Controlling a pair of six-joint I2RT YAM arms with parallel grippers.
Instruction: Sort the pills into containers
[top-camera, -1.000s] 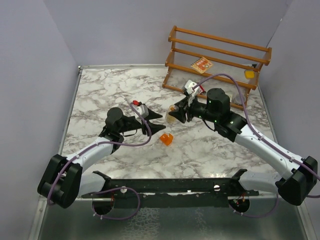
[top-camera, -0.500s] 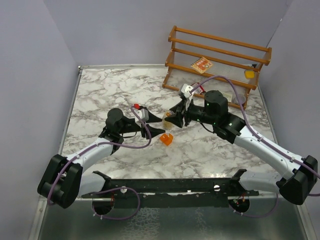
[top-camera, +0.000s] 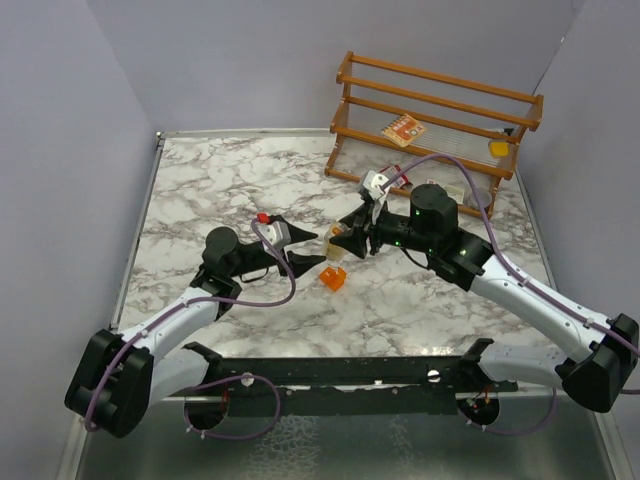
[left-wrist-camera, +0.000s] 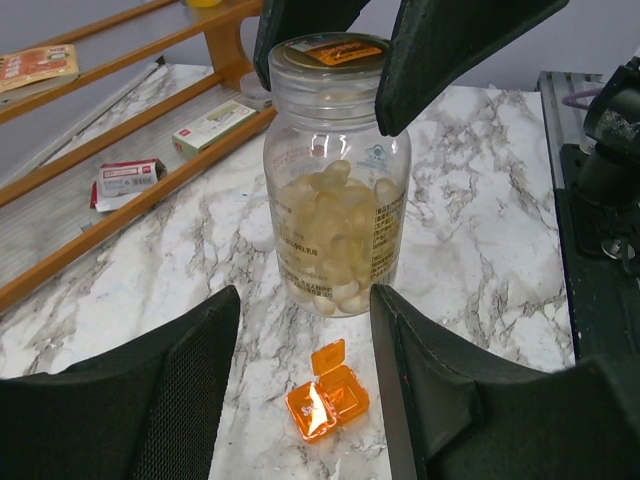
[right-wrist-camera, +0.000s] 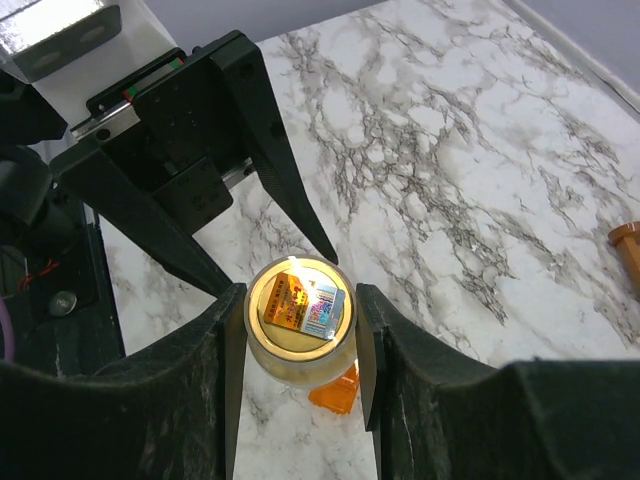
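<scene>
Top view: clear jar (top-camera: 331, 239) is held upright by R gripper (top-camera: 339, 241), fingers pinched at its cap. L gripper (top-camera: 320, 248) is set just left, fingers spread. Rack (top-camera: 450, 135) is well apart behind. L wrist: jar is seen dead ahead, axis vertical, w/ open orange box (left-wrist-camera: 327, 392) below on table (left-wrist-camera: 480, 230). R wrist: cap is clamped both sides; no obstruction is seen.

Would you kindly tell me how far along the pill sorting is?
Done: the orange box lies open. In hand: the right gripper holds the closed pill jar; the left gripper is open, facing it. Left: opening the jar and moving pills across, likely.
</scene>
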